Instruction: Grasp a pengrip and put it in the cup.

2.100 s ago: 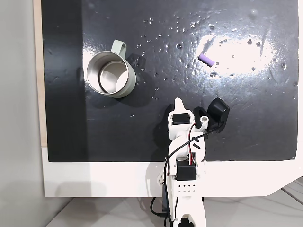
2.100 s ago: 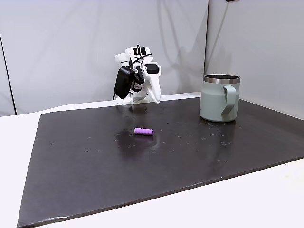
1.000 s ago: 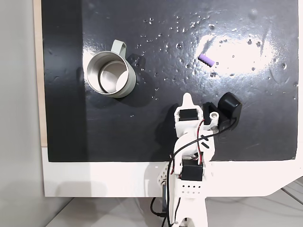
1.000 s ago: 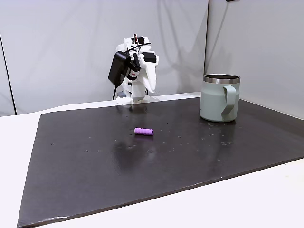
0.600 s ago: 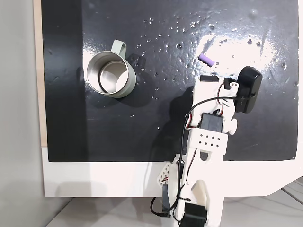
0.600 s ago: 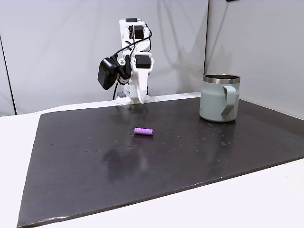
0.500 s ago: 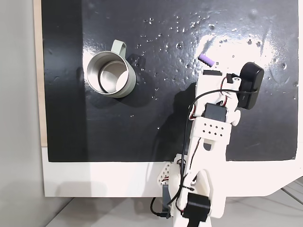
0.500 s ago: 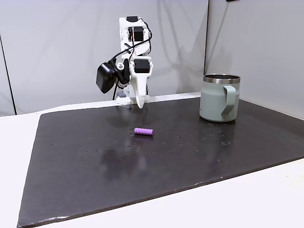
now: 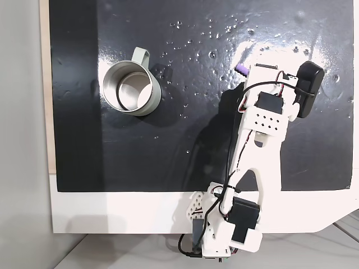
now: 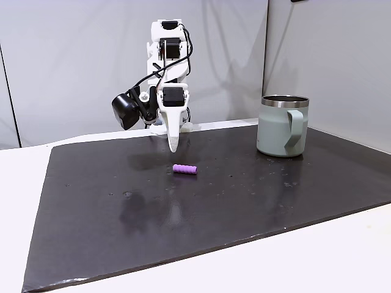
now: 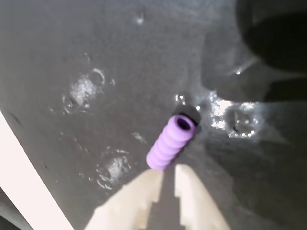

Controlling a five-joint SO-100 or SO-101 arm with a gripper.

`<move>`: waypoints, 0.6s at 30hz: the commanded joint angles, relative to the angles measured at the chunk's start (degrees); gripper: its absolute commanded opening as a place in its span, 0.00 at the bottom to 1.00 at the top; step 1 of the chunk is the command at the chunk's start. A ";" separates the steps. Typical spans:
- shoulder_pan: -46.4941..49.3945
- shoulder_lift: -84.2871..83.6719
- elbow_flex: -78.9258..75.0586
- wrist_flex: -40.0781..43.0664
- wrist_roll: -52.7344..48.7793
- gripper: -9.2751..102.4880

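Note:
The pengrip [image 10: 184,169], a small ridged light-purple tube, lies on the black mat [image 10: 244,207]. In a fixed view from above, the pengrip [image 9: 241,69] peeks out at the arm's far end. The wrist view has the pengrip [image 11: 171,142] just beyond my fingertips. My gripper [image 10: 173,146] points down, hanging a little above the mat just behind the tube, and its jaws are shut with nothing in them. From the wrist camera the gripper [image 11: 168,173] shows only a thin slit between its fingers. The grey-green cup [image 9: 129,89] stands upright, well apart; from the side the cup [image 10: 282,125] sits at the right.
The black wrist camera [image 10: 125,110] hangs beside the gripper. The mat lies on a white table [image 9: 112,213] with grey walls [image 10: 73,61] behind. Bare mat stretches between the tube and the cup.
The arm has unfolded from its tucked pose and reached out over the mat, bringing the shut gripper down close to the pengrip. Pengrip and cup have not moved.

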 commanded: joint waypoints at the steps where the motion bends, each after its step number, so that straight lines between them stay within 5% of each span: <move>1: 0.09 -1.32 -9.05 5.80 6.24 0.21; 7: -2.46 -4.22 -13.80 16.35 14.24 0.28; 18: -3.96 -11.43 -21.71 20.65 18.37 0.29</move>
